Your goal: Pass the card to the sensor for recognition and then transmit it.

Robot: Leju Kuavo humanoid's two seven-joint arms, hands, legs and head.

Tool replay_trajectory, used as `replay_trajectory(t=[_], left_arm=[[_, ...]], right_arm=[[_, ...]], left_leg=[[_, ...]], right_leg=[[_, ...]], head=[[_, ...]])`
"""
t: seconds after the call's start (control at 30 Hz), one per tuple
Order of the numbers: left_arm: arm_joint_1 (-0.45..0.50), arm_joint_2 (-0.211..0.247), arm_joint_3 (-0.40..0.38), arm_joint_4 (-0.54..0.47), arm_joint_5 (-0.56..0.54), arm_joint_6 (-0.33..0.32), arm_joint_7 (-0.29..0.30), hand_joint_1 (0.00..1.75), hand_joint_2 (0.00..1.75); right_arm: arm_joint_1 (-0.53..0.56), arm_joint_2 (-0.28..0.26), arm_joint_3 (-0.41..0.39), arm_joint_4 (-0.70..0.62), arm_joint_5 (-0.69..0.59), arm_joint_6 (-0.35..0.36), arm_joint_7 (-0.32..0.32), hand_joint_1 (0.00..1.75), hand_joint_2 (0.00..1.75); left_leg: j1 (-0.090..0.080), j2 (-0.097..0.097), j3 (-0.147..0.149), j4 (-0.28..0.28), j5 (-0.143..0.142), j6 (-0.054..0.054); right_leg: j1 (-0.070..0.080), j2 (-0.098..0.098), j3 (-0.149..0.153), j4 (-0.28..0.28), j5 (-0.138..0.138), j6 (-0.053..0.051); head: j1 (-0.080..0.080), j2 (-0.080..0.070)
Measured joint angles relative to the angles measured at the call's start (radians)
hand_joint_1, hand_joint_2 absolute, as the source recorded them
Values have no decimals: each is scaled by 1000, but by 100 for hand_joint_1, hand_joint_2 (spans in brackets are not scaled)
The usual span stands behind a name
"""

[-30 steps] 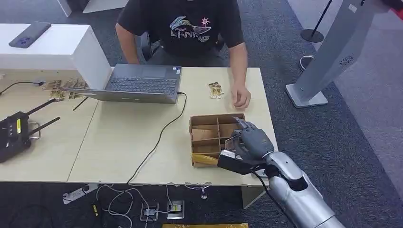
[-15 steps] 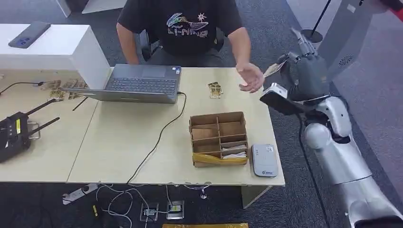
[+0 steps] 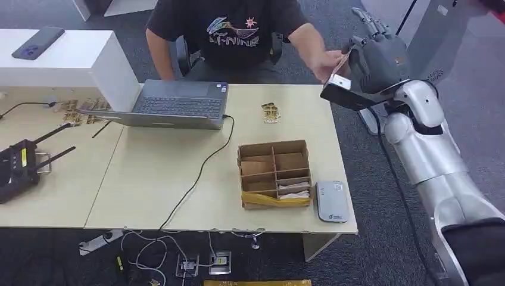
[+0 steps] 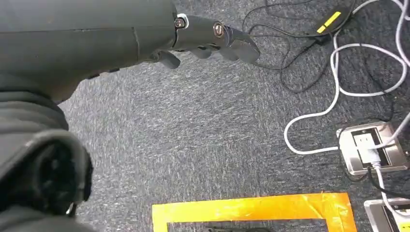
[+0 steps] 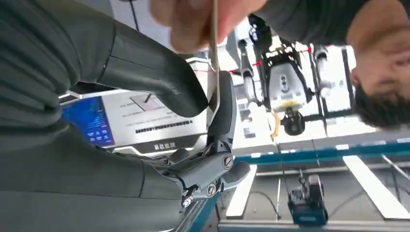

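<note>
While your right hand (image 3: 377,61) pinches the card (image 3: 340,67) at two o'clock beyond the table (image 3: 178,179), the person's hand (image 3: 327,61) touches the card.

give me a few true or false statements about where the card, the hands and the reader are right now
1. The right hand holds the card up beside the table. True.
2. A person's hand touches the card. True.
3. The card reader sits on the laptop. False: it lies on the table beside the cardboard box.
4. The left hand grips a cable. False: it hangs over the carpet with nothing in it.
5. The laptop is closed. False: it is open.
</note>
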Motion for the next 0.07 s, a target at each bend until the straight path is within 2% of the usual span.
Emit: replay_trajectory(t=[0.07], left_arm=[[0,0,0,0,9,1,0,0,0]], right_arm=[[-33,26,27,79,22,0,1,175,175]], left_leg=[[0,0,0,0,0,0]], right_leg=[[0,0,0,0,0,0]], head=[[0,0]])
